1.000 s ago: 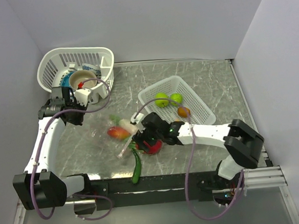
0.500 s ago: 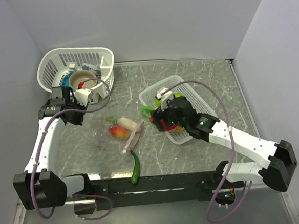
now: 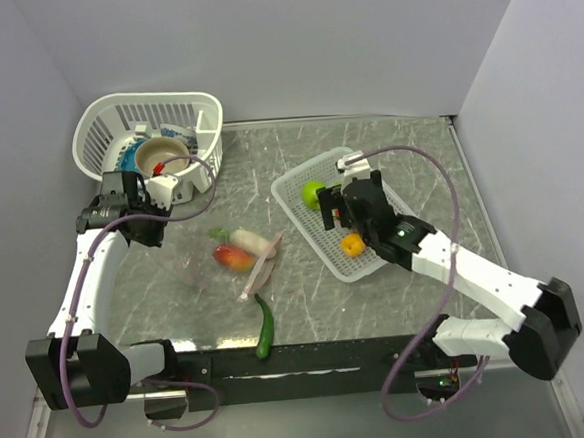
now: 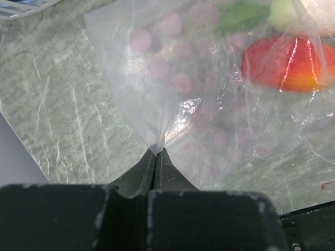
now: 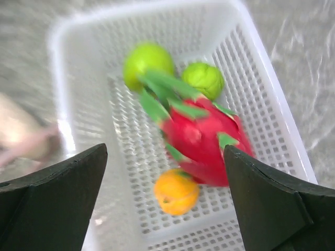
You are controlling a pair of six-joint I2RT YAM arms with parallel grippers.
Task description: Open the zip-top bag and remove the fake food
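Observation:
The clear zip-top bag (image 3: 215, 262) lies left of centre with its pale pink zip strip (image 3: 262, 269) towards the right. Inside it are a red-orange piece (image 3: 231, 256) and a whitish piece (image 3: 255, 244). My left gripper (image 3: 164, 228) is shut on the bag's left edge, pinching the film (image 4: 157, 149); the red-orange piece (image 4: 288, 63) shows through the plastic. My right gripper (image 3: 348, 207) hovers open over the rectangular white basket (image 3: 404, 236). Below it a red dragon fruit (image 5: 207, 138) lies loose and blurred between the jaws, beside two lime-green balls (image 5: 148, 58) and an orange ball (image 5: 175, 191).
A green chilli (image 3: 265, 326) lies on the table near the front edge. A round white basket (image 3: 114, 111) at the back left holds a tan bowl (image 3: 159, 153) on a blue plate. Grey walls close in the left, back and right sides.
My right gripper carried the red dragon fruit from beside the bag to the rectangular basket and has opened, letting it go. The left gripper has kept its hold on the bag.

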